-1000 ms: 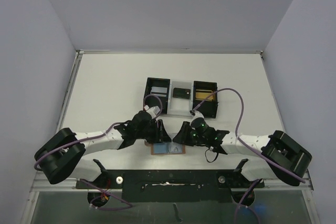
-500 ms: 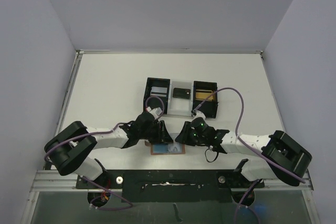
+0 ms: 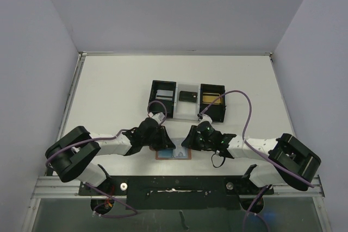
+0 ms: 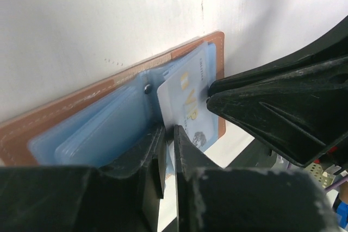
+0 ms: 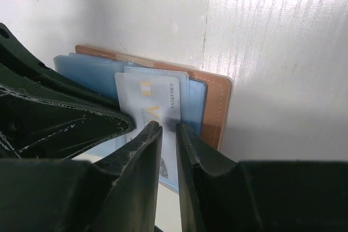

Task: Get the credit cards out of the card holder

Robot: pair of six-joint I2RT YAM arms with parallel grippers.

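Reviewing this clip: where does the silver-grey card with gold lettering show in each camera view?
Top external: too small to make out on the open tan-brown leather wallet, bottom centre.
Left wrist: silver-grey card at centre, partly out of a blue pocket.
Right wrist: the card sits centre-left.
Shared landmark: the wallet's brown edge.

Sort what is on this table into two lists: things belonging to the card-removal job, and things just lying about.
Job: card holder, pale card in its pocket, black card and gold card in the tray, left hand, right hand.
Lying about: the tray itself, not named in the job.
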